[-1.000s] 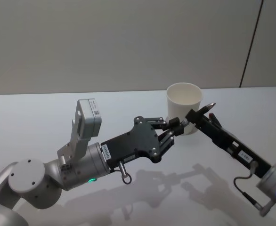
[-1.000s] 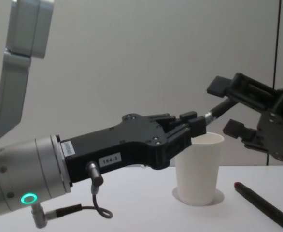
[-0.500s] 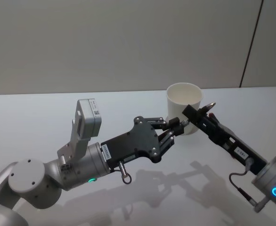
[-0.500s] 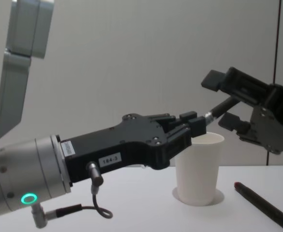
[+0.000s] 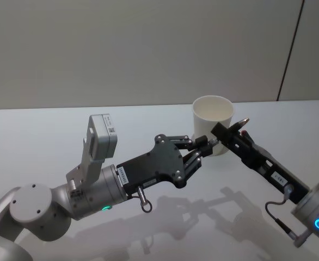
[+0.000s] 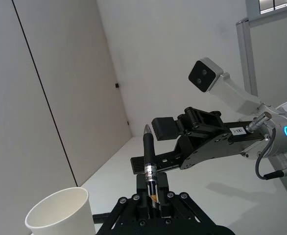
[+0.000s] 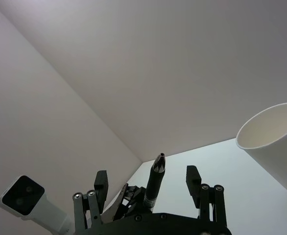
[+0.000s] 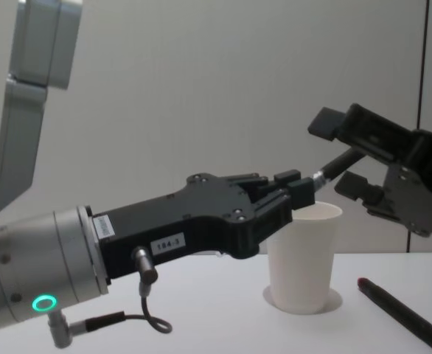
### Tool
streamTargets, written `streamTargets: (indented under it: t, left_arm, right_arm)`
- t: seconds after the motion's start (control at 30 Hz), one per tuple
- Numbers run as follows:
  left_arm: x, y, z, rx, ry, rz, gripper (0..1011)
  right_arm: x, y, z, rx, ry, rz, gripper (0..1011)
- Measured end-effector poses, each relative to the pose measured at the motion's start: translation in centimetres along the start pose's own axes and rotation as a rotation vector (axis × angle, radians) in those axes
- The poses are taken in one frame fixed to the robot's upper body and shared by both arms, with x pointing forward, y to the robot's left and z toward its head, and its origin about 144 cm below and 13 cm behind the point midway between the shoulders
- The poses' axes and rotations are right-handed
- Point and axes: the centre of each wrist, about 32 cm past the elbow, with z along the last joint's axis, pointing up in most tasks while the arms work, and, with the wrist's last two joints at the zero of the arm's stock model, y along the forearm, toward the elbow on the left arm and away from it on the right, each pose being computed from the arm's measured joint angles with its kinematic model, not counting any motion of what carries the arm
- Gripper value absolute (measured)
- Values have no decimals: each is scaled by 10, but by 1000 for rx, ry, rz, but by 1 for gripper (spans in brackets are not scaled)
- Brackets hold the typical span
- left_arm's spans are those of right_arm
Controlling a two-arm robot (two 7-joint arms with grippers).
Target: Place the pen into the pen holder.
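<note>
L gripper (image 8: 297, 188): clenched on pen (image 8: 338, 164), tip pointing out ahead of its fingers. R gripper (image 7: 147, 177): released; I see its fingers (image 7: 192, 175) spread either side of the pen tip, not touching it. Pen holder (image 8: 301, 258): upright on table (image 5: 50, 125), just below the L gripper's fingertips. 2nd pen (image 8: 400, 313), red ends, lies on table beneath R gripper.

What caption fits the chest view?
Left pincer holds the pen beside the pen holder, tip inside the open right pincer; a red-tipped pen lies on the table.
</note>
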Motion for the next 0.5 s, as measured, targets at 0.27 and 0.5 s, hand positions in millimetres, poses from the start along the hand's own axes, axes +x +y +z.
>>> streamTargets:
  t: [0.27, 0.5]
  left_arm:
    - [0, 0, 0, 0, 0, 0, 129]
    - [0, 0, 0, 0, 0, 0, 129]
  right_arm:
    - [0, -1, 0, 1, -5, -2, 1002]
    - [0, -1, -1, 2, -6, -2, 1002]
